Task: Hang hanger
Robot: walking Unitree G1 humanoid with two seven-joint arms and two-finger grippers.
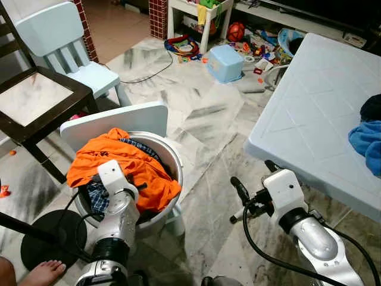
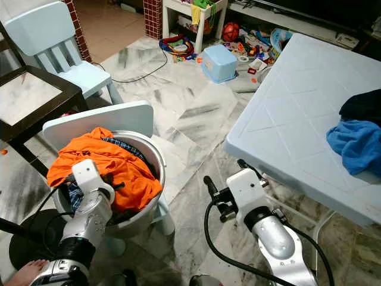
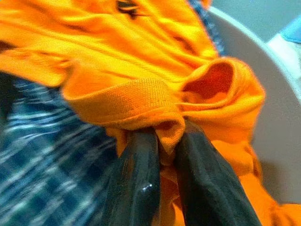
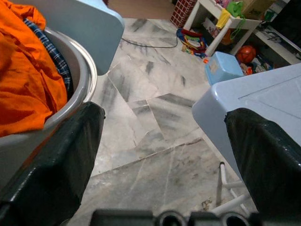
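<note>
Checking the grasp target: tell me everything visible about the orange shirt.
The orange shirt is a crumpled knit garment with a ribbed collar, heaped on top of a blue plaid garment in the round white basket and spilling over its rim. The left gripper has its fingers shut on a fold by the collar.

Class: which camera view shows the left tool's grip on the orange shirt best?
The left wrist view: the left tool pinches the orange shirt close up. Both eye views show the arm reaching into the basket, grip hidden. The right wrist view shows the shirt but not the grip.

Plaid cloth [image 3: 42, 155] blurred; blue cloth [image 1: 366, 143] cut off — dark garment [image 1: 372, 107] too.
</note>
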